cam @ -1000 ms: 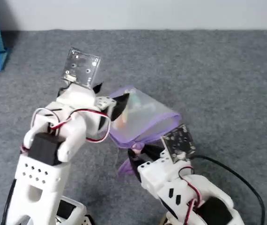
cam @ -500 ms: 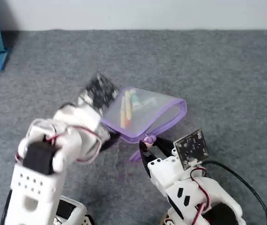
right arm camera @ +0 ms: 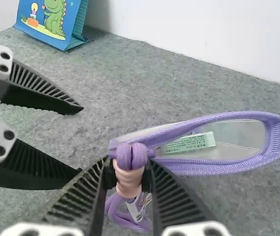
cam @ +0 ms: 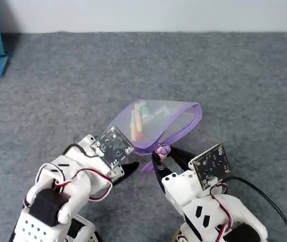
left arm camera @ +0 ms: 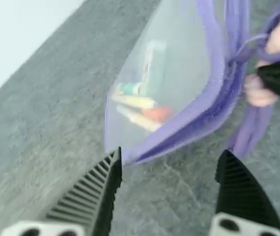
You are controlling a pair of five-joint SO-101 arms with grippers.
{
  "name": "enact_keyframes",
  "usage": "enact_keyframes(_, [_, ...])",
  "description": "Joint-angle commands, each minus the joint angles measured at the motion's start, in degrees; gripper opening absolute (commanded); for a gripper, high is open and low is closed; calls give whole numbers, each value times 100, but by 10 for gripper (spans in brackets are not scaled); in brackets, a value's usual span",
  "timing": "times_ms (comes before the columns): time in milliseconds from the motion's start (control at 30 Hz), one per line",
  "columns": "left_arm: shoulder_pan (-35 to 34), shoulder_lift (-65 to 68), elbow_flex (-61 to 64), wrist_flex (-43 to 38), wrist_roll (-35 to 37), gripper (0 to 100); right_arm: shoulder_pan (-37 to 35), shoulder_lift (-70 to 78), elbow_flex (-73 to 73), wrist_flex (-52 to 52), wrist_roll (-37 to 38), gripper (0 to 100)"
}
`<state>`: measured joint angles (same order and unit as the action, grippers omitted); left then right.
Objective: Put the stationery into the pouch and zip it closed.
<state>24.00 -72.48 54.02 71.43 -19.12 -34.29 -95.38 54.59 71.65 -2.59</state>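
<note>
Right gripper (right arm camera: 128,178) was pinched tight on the purple cord zip pull (right arm camera: 129,153) with its pink bead, both black ribbed fingers closed against it from either side; that hold made sense to me, since the pull is the one part that runs a zip. The pull sat at the near corner of the translucent plastic pouch (cam: 169,117) with its purple fabric border, which was held up off the grey felt-like table cover (cam: 234,75); the stationery (cam: 136,123), a few pale and orange sticks and a greenish one, lay inside behind the clear wall. Close by, the left gripper (left arm camera: 171,156) stood released, jaws spread wide and holding nothing, just beside the pouch's nearest edge but apart from it; I guessed it was placed there to pin that corner so the pouch would not drag along with the pull. Both arms were folded low and close to their bases, wrists tipped forward and down, the two grippers near one another at the same corner; the zip was not fully drawn, as the border gaped open in a wide loop in the right wrist view.
</note>
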Motion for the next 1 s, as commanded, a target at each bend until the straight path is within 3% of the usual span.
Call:
enact_keyframes(0, [492, -246, 13, -185, 149, 301, 4, -84, -413, 22, 53, 7])
enact_keyframes(200, [1046, -651, 57, -246, 633, 301, 4, -84, -413, 347, 44, 7])
enact_keyframes(467, [1073, -677, 673, -1160, 651, 297, -4, -92, -686, 470, 44, 7])
enact_keyframes(600, [1037, -695, 945, -1389, 615, 277, -453, -92, -958, 796, 35, 7])
enact_keyframes(967, [967, -730, 259, -316, 132, 276, -259, -75, -985, 884, 413, 7])
